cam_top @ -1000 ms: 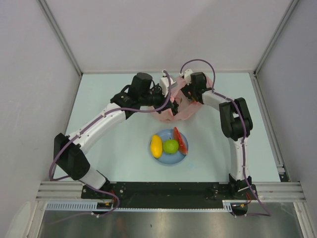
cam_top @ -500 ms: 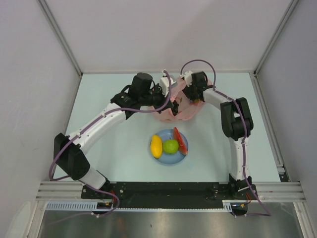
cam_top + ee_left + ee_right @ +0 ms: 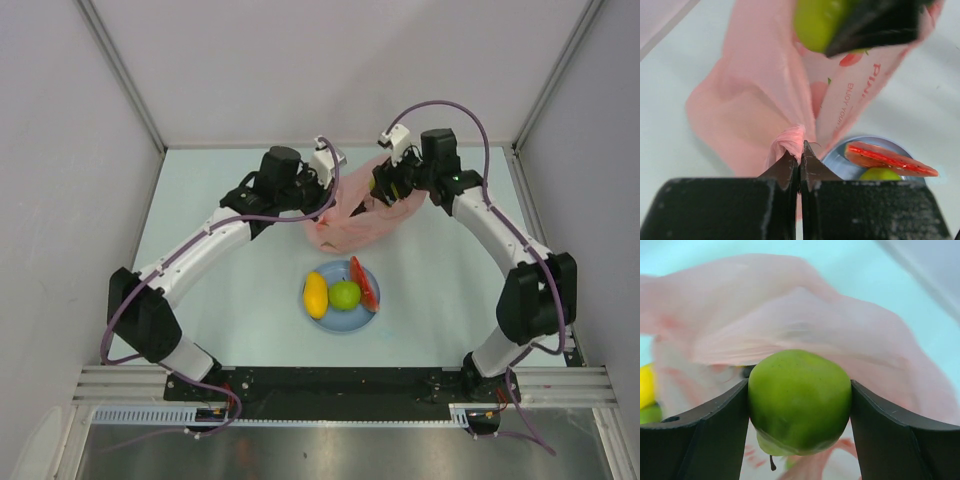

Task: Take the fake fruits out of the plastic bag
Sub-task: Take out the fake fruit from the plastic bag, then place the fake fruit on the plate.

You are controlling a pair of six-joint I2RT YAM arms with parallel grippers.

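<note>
Your right claw (image 3: 386, 186), arm stretched far out and raised, pinched the green fruit (image 3: 799, 395) just above the plastic bag (image 3: 755, 100), your left claw (image 3: 800, 156) pressed together on a fold beside it, so the glossy fruit could've slipped free or snagged the film.

Left arm (image 3: 215, 240) arched inward, left tool (image 3: 800, 152) pinching thin pink plastic bag (image 3: 755, 100); right arm (image 3: 495, 225) likewise, right tool (image 3: 799, 405) clamping glossy green fruit (image 3: 800, 385).
</note>
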